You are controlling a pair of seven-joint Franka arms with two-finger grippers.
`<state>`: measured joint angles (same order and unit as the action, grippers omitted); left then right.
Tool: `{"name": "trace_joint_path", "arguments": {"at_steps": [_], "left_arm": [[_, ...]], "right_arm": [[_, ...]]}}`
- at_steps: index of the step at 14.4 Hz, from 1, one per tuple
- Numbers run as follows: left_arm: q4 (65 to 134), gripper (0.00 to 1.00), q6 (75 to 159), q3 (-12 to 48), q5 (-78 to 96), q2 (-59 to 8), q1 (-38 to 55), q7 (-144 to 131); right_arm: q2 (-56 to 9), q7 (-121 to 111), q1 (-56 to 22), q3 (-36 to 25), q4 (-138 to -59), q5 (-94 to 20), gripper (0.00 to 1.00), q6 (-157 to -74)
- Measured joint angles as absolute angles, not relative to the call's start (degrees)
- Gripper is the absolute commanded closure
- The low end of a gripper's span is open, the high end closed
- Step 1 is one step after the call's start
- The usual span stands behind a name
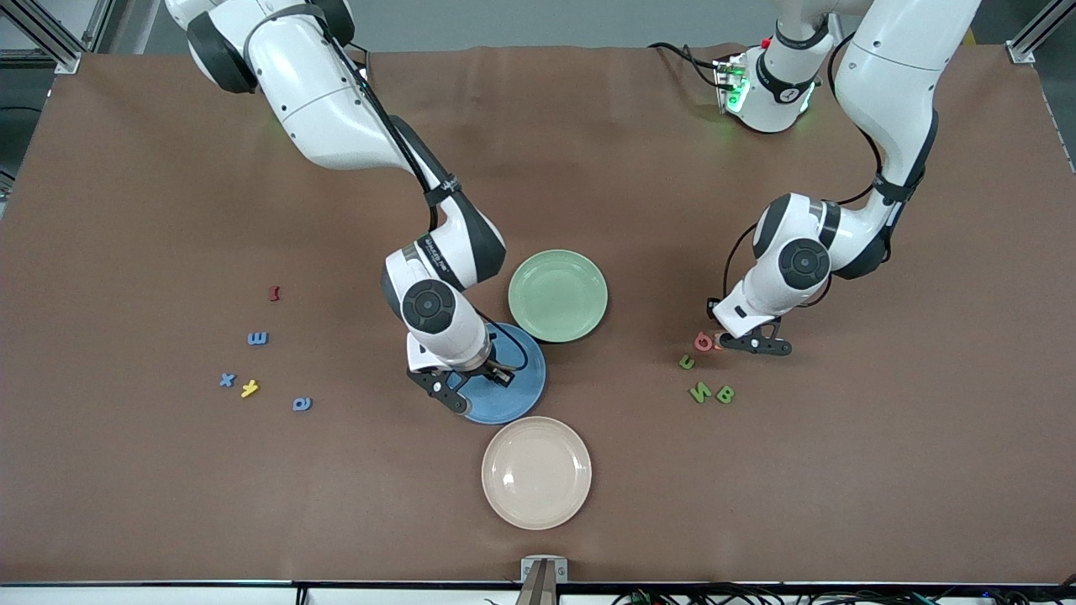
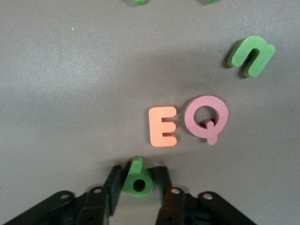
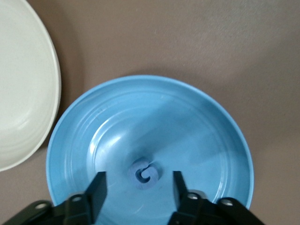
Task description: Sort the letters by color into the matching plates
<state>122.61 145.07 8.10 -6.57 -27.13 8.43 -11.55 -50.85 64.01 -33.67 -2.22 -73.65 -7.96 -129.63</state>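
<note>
My right gripper (image 3: 138, 187) hangs spread over the blue plate (image 3: 206, 122), a blue letter (image 3: 145, 173) dropped inside. My left gripper (image 2: 139, 180) is closing around a green letter (image 2: 138, 180) on the table (beside E and Q); next lift it toward the green plate (image 1: 588, 286).

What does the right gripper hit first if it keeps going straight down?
Likely the blue plate, with the open fingers passing either side of the blue letter. How high the right gripper is above them is hard to judge.
</note>
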Motion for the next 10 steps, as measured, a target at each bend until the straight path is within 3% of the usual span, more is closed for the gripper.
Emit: {"name": "trace_joint_path", "arguments": {"at_steps": [4, 7, 10], "left_arm": [[122.6, 0.8, 145.3, 8.15, -6.57, -27.07, 8.43, -11.57], [122.3, 0.82, 145.07, 8.16, -6.57, -27.06, 8.42, -11.68], [120.2, 0.82, 140.4, 9.39, -6.56, -26.12, 8.38, -13.61]], "right_arm": [[-50.38, 56.58, -31.13, -3.21, -72.19, -7.79, 0.0, -124.86], [-47.95, 45.1, -25.22, -3.57, -71.5, -7.78, 0.0, -116.9], [-45.14, 31.57, -19.05, -3.75, -73.49, -7.09, 0.0, -114.11]]}}
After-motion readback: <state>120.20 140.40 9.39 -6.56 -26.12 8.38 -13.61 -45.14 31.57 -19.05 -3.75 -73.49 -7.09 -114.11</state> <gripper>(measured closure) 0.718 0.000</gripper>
